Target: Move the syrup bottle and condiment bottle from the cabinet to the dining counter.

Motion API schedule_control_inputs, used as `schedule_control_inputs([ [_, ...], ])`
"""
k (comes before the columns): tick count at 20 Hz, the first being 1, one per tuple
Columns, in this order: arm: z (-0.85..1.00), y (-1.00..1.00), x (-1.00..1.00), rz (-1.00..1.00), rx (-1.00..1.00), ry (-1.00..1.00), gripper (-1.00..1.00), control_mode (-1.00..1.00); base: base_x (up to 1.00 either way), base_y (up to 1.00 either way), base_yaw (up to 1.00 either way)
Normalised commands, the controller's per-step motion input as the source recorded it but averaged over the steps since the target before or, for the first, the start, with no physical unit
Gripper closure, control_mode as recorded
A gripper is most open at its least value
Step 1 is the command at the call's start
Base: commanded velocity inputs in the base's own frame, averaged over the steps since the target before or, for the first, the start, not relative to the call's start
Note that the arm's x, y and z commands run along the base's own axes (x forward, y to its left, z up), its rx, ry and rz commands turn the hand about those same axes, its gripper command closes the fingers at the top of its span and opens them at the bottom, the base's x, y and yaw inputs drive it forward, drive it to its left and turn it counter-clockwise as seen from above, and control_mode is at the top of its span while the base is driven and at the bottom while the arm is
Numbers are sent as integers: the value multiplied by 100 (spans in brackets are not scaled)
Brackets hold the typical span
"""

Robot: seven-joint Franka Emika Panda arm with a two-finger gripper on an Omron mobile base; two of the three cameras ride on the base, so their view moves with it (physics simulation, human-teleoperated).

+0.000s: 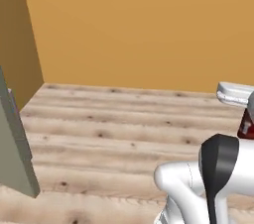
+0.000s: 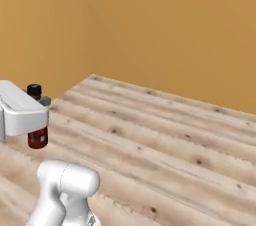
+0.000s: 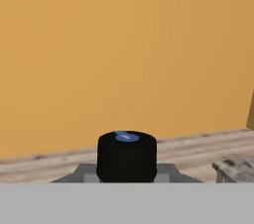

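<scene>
My gripper (image 2: 35, 106) is shut on the condiment bottle (image 2: 38, 139), a slim red bottle held upright above the wooden floor. Its black cap (image 2: 34, 90) sticks up over the white hand. In the left base view the red bottle (image 1: 245, 125) hangs at the right edge under the hand. The hand view has the black cap (image 3: 126, 156) between the grey fingers (image 3: 83, 172). A beige-olive panel of the cabinet (image 1: 17, 153) stands at the left edge. The syrup bottle is out of view. A grey speckled corner (image 3: 235, 169) may be the dining counter; I cannot tell.
An orange wall (image 1: 139, 25) closes off the far side, meeting a side wall at a corner (image 2: 90, 30). Pale wood floor (image 2: 165, 140) stretches between the robot and the walls.
</scene>
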Motion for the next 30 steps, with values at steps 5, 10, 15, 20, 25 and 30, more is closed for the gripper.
schedule_control_inputs([
  [5, 0, 0, 0, 0, 0, 0, 100, 100, 100, -3, -18],
  [10, 0, 0, 0, 0, 0, 0, 100, 100, 100, 0, -19],
  [15, 0, 0, 0, 0, 0, 0, 100, 100, 100, 0, -41],
  [20, 0, 0, 0, 0, 0, 0, 100, 100, 58, 0, -82],
  [25, 0, 0, 0, 0, 0, 0, 100, 100, 32, 0, -91],
  [30, 0, 0, 0, 0, 0, 0, 100, 100, 38, 0, -89],
])
